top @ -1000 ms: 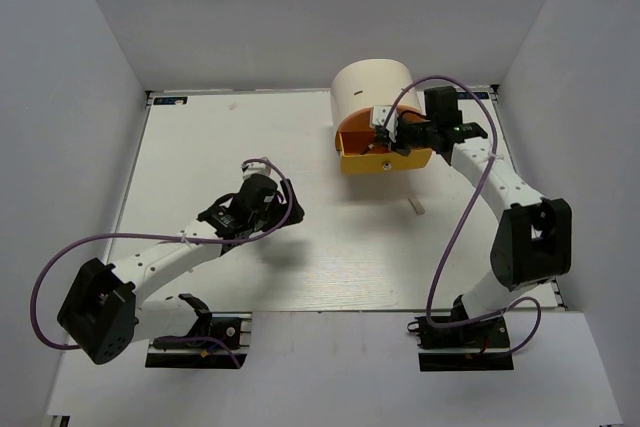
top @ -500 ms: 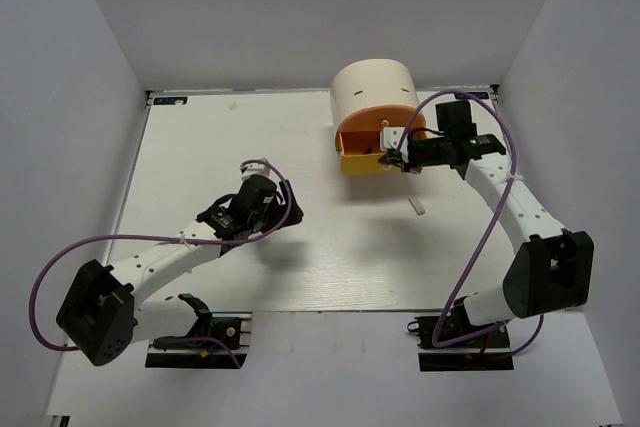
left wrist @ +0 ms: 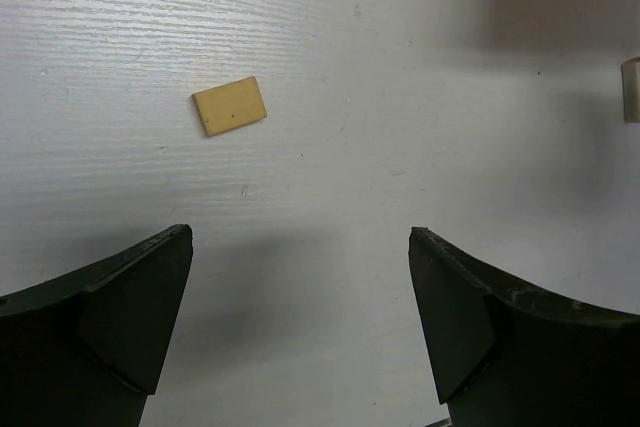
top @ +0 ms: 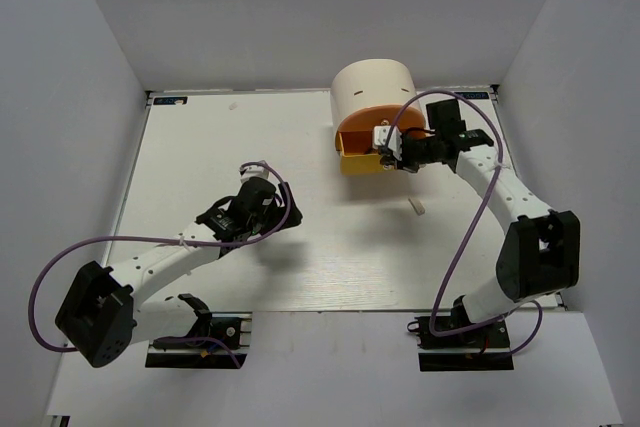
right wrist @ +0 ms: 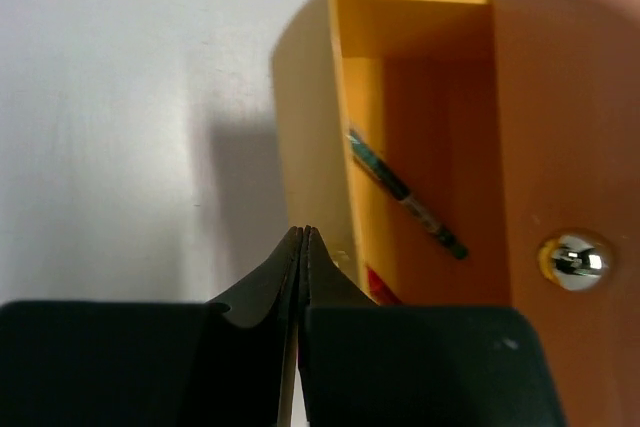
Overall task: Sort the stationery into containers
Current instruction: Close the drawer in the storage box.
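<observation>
The cream drum unit [top: 372,85] stands at the back right with an orange drawer [top: 368,123] and below it an open yellow drawer [top: 356,164]. My right gripper [top: 388,154] is shut and empty, its tips at the yellow drawer's wall [right wrist: 310,147]. Inside the drawer lie a dark pen [right wrist: 405,194] and a red item [right wrist: 381,286]. The orange drawer's knob [right wrist: 570,259] is to the right. My left gripper [left wrist: 300,232] is open and empty above the table, a tan eraser [left wrist: 230,105] ahead of it. A pale eraser [top: 417,207] lies in front of the drum.
A grey object [left wrist: 631,89] shows at the right edge of the left wrist view. White walls close in the table on the left, back and right. My left arm [top: 180,252] stretches across the table's left half.
My right gripper has moved a little at the front of the yellow drawer. My left arm has not moved.
</observation>
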Controlling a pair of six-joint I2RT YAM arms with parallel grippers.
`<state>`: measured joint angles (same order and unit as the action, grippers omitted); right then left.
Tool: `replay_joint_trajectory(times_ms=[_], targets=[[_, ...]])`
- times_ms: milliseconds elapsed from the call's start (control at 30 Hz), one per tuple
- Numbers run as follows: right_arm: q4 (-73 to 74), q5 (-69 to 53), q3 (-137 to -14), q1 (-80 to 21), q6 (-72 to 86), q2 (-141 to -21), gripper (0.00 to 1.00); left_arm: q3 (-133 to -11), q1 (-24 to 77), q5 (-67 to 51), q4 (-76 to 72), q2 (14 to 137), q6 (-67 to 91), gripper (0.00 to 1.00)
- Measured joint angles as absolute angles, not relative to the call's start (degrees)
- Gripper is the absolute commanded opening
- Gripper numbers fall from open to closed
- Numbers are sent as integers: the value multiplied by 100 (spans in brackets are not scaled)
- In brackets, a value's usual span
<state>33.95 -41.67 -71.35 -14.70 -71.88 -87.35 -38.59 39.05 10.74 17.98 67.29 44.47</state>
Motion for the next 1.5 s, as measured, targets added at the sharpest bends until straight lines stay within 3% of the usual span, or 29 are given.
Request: replay_joint_trajectory(times_ms=[900,1167,1467,1500], targets=[[1135,-2668,-7035,-1813,-5885,-9524,6,-3863,3905,1074,1793,7011,4442,99],[816,-2333,-7035,-1815,-5730,-9553,16,-3863,3905,1072,1796,7030,4442,99],[617,-2261,-7035,-1857,-5653,-9553,18,-3898,3905,1070,1796,7083,4440,99],[613,-2303,-7035,-1859,-5653,-9553,22,-3903,3905,1070,1796,7083,4442,99]])
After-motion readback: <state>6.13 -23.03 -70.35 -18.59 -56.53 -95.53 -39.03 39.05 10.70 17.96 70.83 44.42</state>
